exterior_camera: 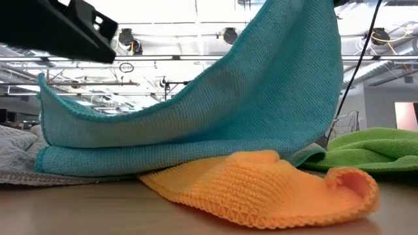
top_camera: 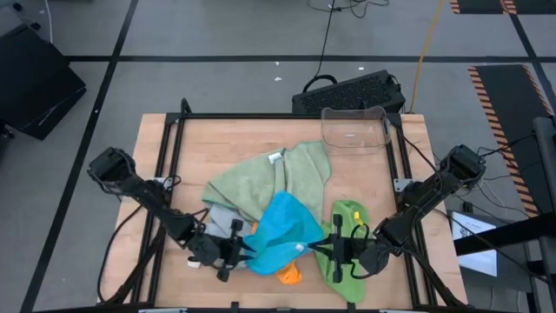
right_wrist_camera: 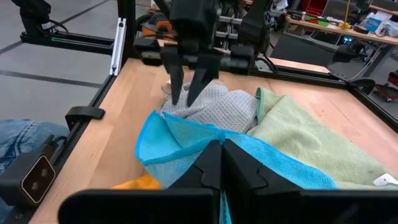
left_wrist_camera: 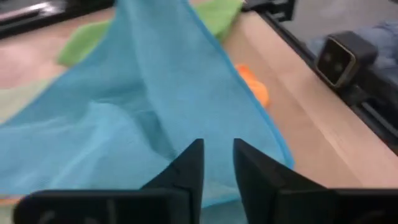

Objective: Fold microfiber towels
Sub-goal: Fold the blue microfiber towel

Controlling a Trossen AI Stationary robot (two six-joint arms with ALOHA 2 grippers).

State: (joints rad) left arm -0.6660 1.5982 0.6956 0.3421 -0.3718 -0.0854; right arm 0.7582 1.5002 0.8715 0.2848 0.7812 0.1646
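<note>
**Two grippers at a bright blue towel, near edge of the table**

Left to right in the high view. The left gripper (top_camera: 234, 250) sits low at the near-left of the wooden table (top_camera: 234, 139), just beside the blue towel's left edge. In the right wrist view its two fingers (right_wrist_camera: 176, 84) stand a narrow gap apart, tips pointing down over the grey towel (right_wrist_camera: 214, 109), with nothing between them; the left wrist view agrees, showing a slim gap and blue cloth beyond the tips rather than in them. Beneath and behind lies the sage green towel (top_camera: 261, 178), spread widest, a white tag (top_camera: 276, 157) at its far edge. The bright blue towel (top_camera: 282, 228) lies across the middle; in the low view it is lifted into a sagging sheet that rises toward the right. The orange towel (top_camera: 289, 276) is bunched under its near corner. The right gripper (top_camera: 323, 252) meets the blue towel's right edge, fingers closed together, and appears to pinch that edge. The lime green towel (top_camera: 346, 239) lies crumpled under the right arm. A clear plastic bin (top_camera: 354, 129) stands at the far edge.

Handling, as a judgement: the cloth is light, limp and grippy, so it drapes from any held point and drags its neighbours. A hold at a hemmed corner, one per gripper, should keep the edge taut for folding.
</note>
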